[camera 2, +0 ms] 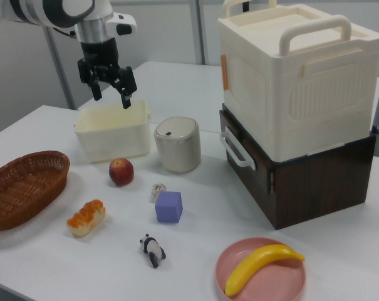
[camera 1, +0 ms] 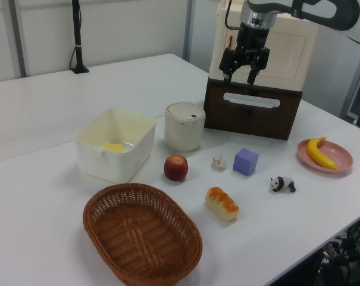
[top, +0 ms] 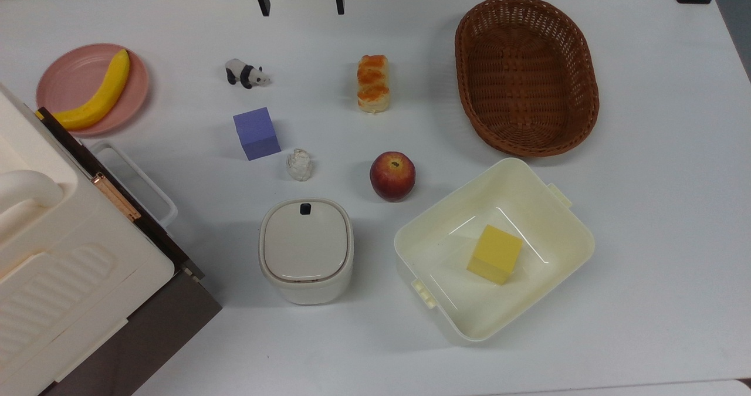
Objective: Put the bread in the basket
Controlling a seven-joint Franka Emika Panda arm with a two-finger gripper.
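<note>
From the top view, I have the gripper [top: 299,3] hanging wide open, holding nothing, at the table's far edge; the bread [top: 374,83] lies between the panda figurine [top: 247,73] and the empty basket [top: 526,74]. The left view puts the bread [camera 1: 222,204] just beside the basket [camera 1: 142,241], with the apple [camera 1: 176,167] near enough to knock on a careless descent. In the right view, a grip across the loaf's [camera 2: 86,217] glazed bumps might slip.

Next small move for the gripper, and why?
Probably bring the gripper over the bread and start lowering. It hangs open and empty, high above the table, while the bread lies untouched beside the basket, which holds nothing.
</note>
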